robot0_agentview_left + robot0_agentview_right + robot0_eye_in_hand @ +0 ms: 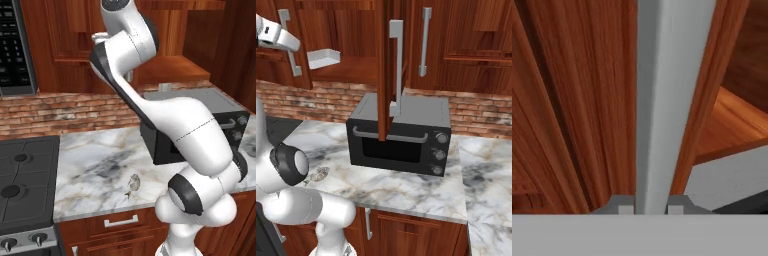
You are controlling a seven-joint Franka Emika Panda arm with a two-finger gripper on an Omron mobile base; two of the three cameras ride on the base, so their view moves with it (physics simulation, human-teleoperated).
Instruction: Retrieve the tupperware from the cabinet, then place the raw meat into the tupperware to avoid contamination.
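The cabinet (pixel 351 30) is open. One door (pixel 383 70) swings out edge-on over the counter, its long silver handle (pixel 396 65) facing me. The pale tupperware (pixel 323 58) rests on the shelf inside. At the top left, my gripper (pixel 293 45) is shut on the other door's silver bar handle (pixel 292 60). In the hand view that handle (pixel 662 100) runs straight up between the two fingertips (pixel 624 207) of the gripper (pixel 650 209). The raw meat (pixel 133 184) (pixel 319 174), a small grey-brown lump, lies on the marble counter (pixel 95 155) near its front edge.
A black toaster oven (pixel 401 130) (pixel 220 107) stands on the counter under the open door. A black stove (pixel 25 180) borders the counter on the left, with a dark microwave (pixel 15 45) above it. Drawers with short handles (pixel 120 220) run below.
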